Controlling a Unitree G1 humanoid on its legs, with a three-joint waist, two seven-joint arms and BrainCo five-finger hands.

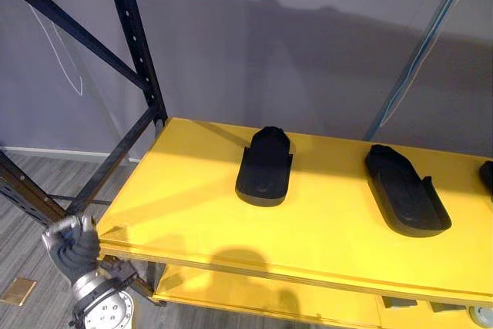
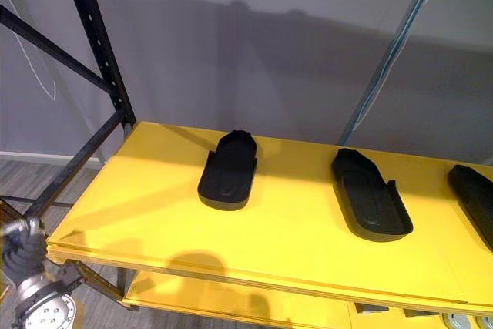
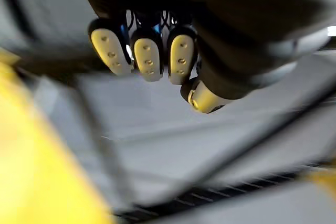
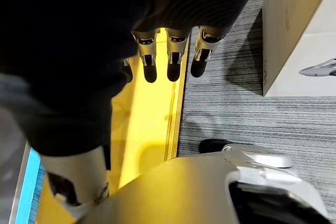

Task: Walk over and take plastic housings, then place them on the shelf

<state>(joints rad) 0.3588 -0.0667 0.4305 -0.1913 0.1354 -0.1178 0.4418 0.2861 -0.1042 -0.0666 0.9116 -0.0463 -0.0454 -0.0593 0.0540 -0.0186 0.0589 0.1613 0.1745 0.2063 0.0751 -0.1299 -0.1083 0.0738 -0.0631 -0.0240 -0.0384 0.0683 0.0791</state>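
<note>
We are facing the shelf (image 1: 185,213). On it, well apart, the left housing (image 1: 265,167) is lying towards the centre, the middle housing (image 1: 404,190) to its right, and the right housing (image 2: 476,198) at the right end. The rack upright (image 1: 135,36) is standing at the rear left corner. A lower shelf (image 1: 223,283) is lying beneath. The left hand (image 1: 73,248) is hanging just beside the front left corner.

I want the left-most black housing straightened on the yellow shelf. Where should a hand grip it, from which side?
Probably across its long side walls near the middle, reaching in from the front edge of the shelf. The housing lies flat, long and narrow, domed end toward the wall, open end toward the front.
</note>
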